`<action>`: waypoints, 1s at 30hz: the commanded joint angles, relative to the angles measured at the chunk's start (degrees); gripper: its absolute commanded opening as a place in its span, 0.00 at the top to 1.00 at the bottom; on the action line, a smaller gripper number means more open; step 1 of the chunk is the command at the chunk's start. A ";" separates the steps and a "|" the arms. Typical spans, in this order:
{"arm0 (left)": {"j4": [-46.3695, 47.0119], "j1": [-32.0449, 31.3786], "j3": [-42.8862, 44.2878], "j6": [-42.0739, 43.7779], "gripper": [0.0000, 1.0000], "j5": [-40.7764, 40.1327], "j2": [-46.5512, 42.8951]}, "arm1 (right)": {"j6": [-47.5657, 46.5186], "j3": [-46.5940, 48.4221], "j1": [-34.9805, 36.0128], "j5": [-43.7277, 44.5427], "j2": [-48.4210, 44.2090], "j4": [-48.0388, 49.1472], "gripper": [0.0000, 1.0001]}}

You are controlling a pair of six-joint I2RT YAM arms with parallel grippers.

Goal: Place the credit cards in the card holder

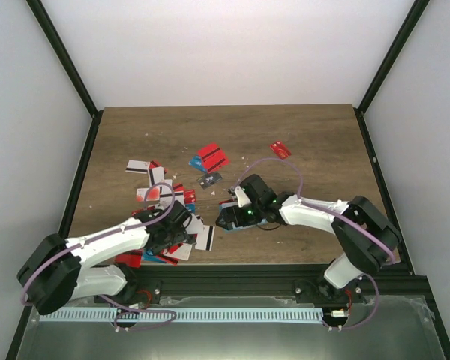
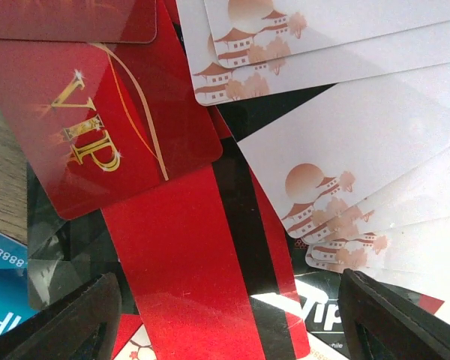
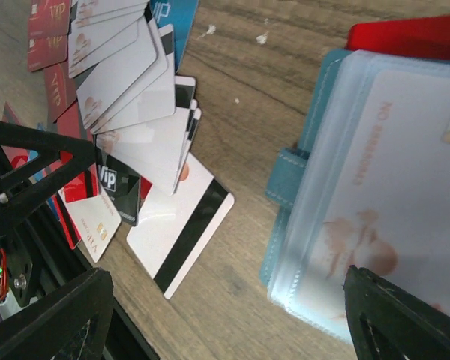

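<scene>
I am hovering my left gripper low over the heap of credit cards. Its fingers are standing wide apart at the lower corners of my wrist view, and I am gripping nothing between them. Under that gap a red card with a black stripe is lying flat, overlapped at its top by a red VIP card, while a fan of white cards printed with pagodas is spreading off to the right. I cannot tell whether my fingertips are touching the heap or floating just above it. I am keeping my right gripper spread just as wide and empty, and aiming it down at the left edge of the card holder and the bare wooden table beside it. The holder is lying open on the table near the front edge, just right of the heap, with a pale card showing through its clear pocket and a red card edge peeking out at its far side. A white card with a black stripe is lying between the holder and the heap, apart from the holder. From above, more cards are lying scattered farther back, one lone red card well apart from the others.
</scene>
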 commanded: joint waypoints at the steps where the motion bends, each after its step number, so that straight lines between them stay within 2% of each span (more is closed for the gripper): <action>1: -0.45 0.43 0.03 -1.36 0.19 2.45 3.30 | -2.68 -0.99 -2.18 -2.56 1.33 3.26 0.14; 12: -1.56 1.03 1.06 0.73 0.25 6.66 10.91 | -5.52 -1.99 -7.64 -8.89 4.93 7.50 0.14; 19: 0.06 1.02 -0.59 -0.27 0.36 8.36 12.48 | -5.24 -2.82 -9.48 -12.02 6.50 9.08 0.14; 21: 1.69 1.05 -1.00 -0.13 0.44 8.95 14.00 | -5.30 -3.08 -9.70 -11.87 5.87 9.05 0.14; 25: 2.27 1.04 -1.02 0.27 0.51 9.43 13.93 | -5.39 -3.08 -9.72 -11.82 5.20 9.05 0.14; 30: -0.17 1.03 -0.60 0.69 0.55 8.86 10.96 | -5.14 -3.10 -9.73 -12.48 4.77 9.36 0.15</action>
